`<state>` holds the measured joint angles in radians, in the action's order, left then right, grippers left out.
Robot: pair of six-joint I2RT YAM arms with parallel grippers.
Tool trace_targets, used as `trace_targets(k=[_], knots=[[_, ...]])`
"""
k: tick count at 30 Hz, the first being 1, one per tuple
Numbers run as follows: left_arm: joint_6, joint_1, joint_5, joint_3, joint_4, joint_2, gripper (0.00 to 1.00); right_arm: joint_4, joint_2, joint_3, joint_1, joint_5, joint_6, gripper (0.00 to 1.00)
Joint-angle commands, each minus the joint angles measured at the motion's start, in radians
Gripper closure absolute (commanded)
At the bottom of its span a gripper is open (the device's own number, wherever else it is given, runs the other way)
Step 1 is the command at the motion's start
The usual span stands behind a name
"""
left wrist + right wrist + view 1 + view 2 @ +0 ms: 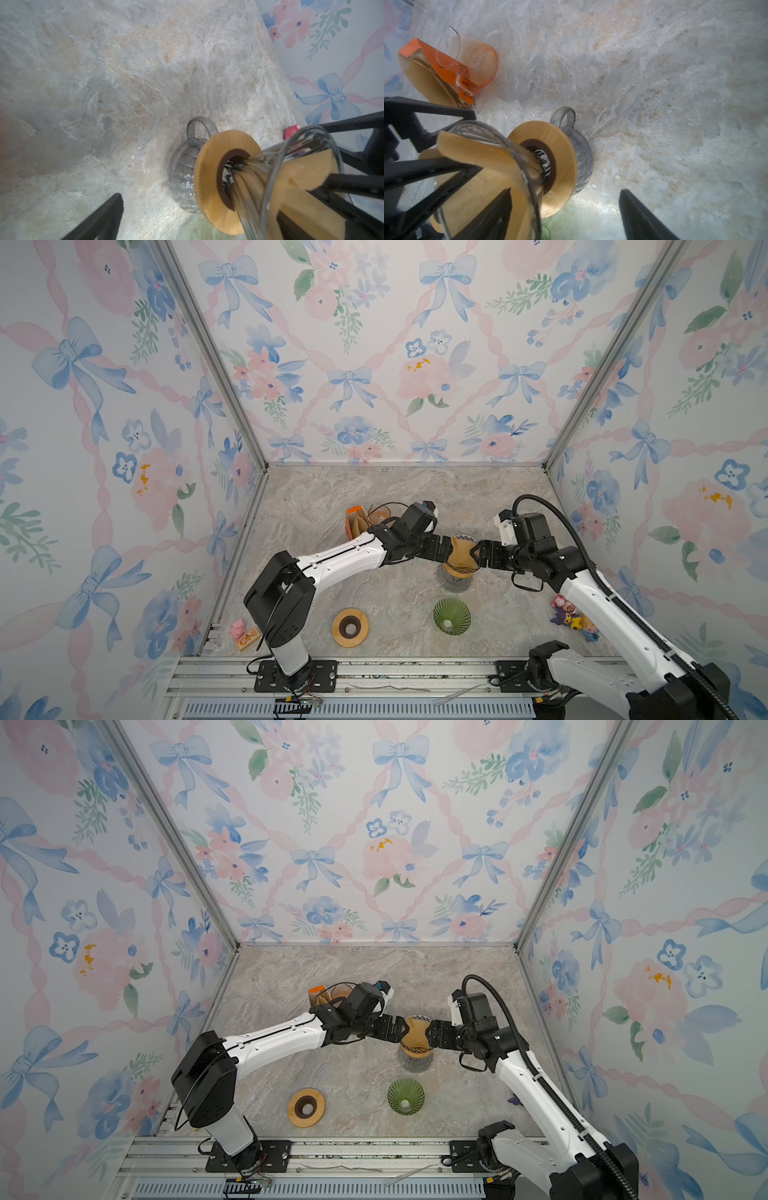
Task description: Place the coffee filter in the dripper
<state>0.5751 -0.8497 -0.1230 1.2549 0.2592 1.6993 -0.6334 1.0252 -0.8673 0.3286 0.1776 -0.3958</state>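
Observation:
A brown paper coffee filter sits in the clear glass dripper, its edge sticking up past the rim. The dripper's wooden collar rests on a ribbed glass mug mid-table. My left gripper comes from the left and my right gripper from the right. Both are open. Each has one finger inside the filter and the other outside the dripper.
A green glass dripper and a loose wooden ring lie near the front. An orange filter box and an orange glass mug stand behind the left arm. Small toys sit front right, and a pink toy front left.

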Motion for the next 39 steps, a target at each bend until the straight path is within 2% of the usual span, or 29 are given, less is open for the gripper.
trace_targets(k=[1,9,24,39], knots=[[-0.064,-0.020,0.002,0.020,0.001,-0.047,0.02,0.026,-0.040,-0.018,-0.005,0.050,0.016,0.16],[-0.062,-0.023,0.007,-0.070,-0.121,-0.138,0.02,0.037,-0.047,-0.019,-0.005,0.040,0.013,0.16],[-0.007,-0.007,-0.023,-0.090,-0.118,-0.047,0.02,0.058,0.028,0.042,0.009,-0.029,-0.013,0.17],[0.016,0.032,-0.035,-0.092,-0.117,-0.015,0.02,0.018,0.055,0.060,0.001,-0.128,-0.047,0.17]])
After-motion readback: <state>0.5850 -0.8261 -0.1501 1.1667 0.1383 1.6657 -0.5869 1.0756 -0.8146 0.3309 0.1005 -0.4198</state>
